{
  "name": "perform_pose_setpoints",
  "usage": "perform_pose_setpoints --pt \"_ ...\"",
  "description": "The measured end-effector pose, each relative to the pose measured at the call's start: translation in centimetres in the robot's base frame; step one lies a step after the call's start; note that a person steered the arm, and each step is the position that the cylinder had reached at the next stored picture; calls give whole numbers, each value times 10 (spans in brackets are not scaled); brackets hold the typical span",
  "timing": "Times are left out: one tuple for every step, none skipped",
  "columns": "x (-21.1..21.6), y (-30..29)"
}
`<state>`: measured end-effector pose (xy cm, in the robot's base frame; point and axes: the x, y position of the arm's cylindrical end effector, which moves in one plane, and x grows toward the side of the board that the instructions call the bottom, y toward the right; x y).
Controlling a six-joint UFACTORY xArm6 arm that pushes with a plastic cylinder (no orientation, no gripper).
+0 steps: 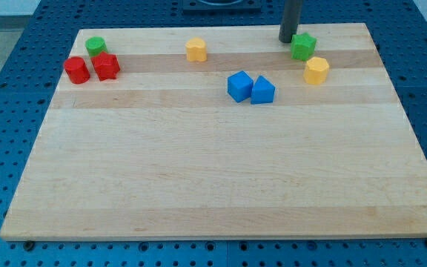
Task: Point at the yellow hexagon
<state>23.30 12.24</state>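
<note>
Two yellow blocks lie on the wooden board [213, 185]. One [316, 70] is right of centre in the upper part of the view and has faceted sides like a hexagon. The other [196, 50] is at the top centre, and its shape is hard to make out. My tip [286, 40] rests at the board's top edge, just left of a green block [303, 47]. It is up and to the left of the right yellow block and touches neither yellow block.
Two blue blocks [239, 85] [262, 90] sit side by side in the upper middle. At the top left are a green cylinder [96, 46] and two red blocks [76, 70] [106, 66]. A blue perforated table surrounds the board.
</note>
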Motion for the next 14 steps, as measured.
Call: perform_pose_setpoints --pt "0 -2" --pt "0 -2" --pt "-13 -2" --pt "-39 24" --pt "-42 41" --pt "-42 50" --pt "-41 50" --pt "-41 50" --pt "-42 50" --pt "-41 66" --pt "-41 156" --pt "-12 213" --pt "39 155" --pt "40 127"
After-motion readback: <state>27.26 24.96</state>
